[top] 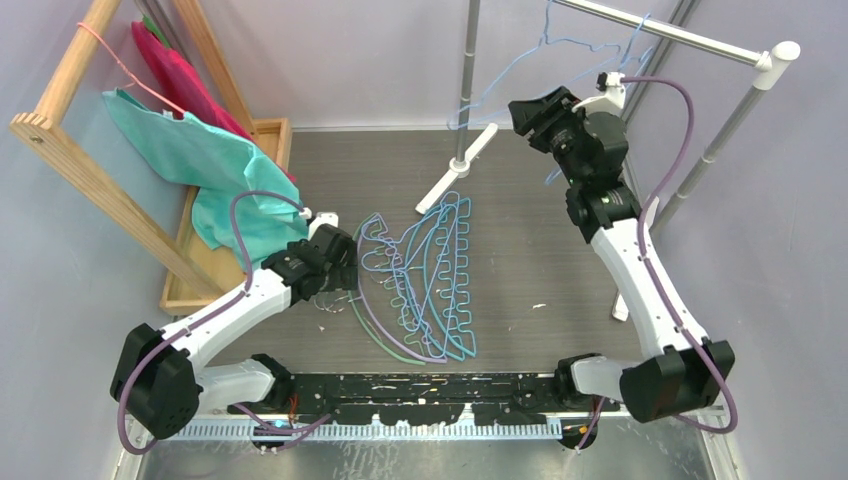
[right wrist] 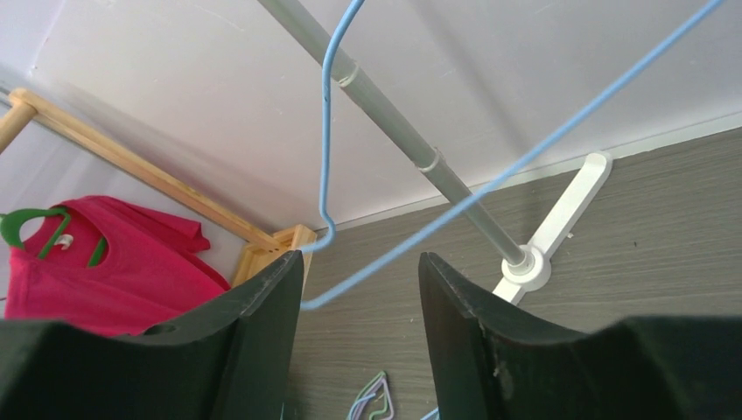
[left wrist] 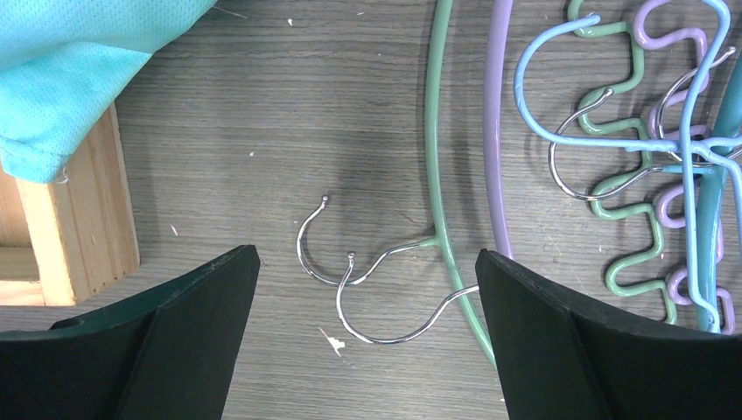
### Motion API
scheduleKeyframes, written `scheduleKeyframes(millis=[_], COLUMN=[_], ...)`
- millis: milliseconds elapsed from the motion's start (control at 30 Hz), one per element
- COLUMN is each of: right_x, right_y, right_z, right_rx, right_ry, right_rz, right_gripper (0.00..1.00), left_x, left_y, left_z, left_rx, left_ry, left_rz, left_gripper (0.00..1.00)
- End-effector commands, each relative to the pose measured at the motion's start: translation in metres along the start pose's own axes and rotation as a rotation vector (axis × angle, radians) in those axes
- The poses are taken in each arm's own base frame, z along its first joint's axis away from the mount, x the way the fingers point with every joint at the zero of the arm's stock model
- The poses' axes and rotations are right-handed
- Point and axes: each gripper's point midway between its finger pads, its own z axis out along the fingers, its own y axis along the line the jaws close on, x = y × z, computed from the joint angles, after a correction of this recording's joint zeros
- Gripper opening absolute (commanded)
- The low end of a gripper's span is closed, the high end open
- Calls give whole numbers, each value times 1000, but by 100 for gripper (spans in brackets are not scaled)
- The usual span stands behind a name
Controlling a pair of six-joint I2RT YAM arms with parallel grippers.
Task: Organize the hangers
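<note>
Presently your right claw (right wrist: pixel 360 262) sits released, a light-blue wire hanger (right wrist: pixel 325 140) passing between its fingers; your left claw (left wrist: pixel 366 254) is spread above two metal hooks (left wrist: pixel 341 284).

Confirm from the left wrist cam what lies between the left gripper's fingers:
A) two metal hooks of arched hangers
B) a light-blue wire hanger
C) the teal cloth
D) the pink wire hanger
A: two silver hooks lie on the table between the spread fingers of the left gripper, one of them running into the green hanger.
</note>
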Motion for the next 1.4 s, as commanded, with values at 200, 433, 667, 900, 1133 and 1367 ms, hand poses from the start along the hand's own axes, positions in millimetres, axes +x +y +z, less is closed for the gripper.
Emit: scheduleKeyframes(millis=[200,433,667,900,1133,1367], right_x=[9,187,331,391,404,426], right_y=[50,64,32,20,36,31], right_z=[-75,-124,-160,-155,-150,-147], right_rx=[-133,-174,-155,-158,-194,-189], right_ry=[109,550,869,987,994,1041], right_rz=[-162,-342,-395,-392,-394,-406], right_gripper=[59,53,45,39,39,39], left_x=[-7,-7,-3,-4,-8,-2], left_y=[-5,-3,-4,7,22,30], left_z=[2,1,4,2,3,8], left_rx=[18,13,11,-20,-29,-47], left_ry=[-23,-25,-15,-19,-15,12], left_rz=[-29,-43,-67,-125,-221,-257], left_gripper=[98,98,98,98,98,98])
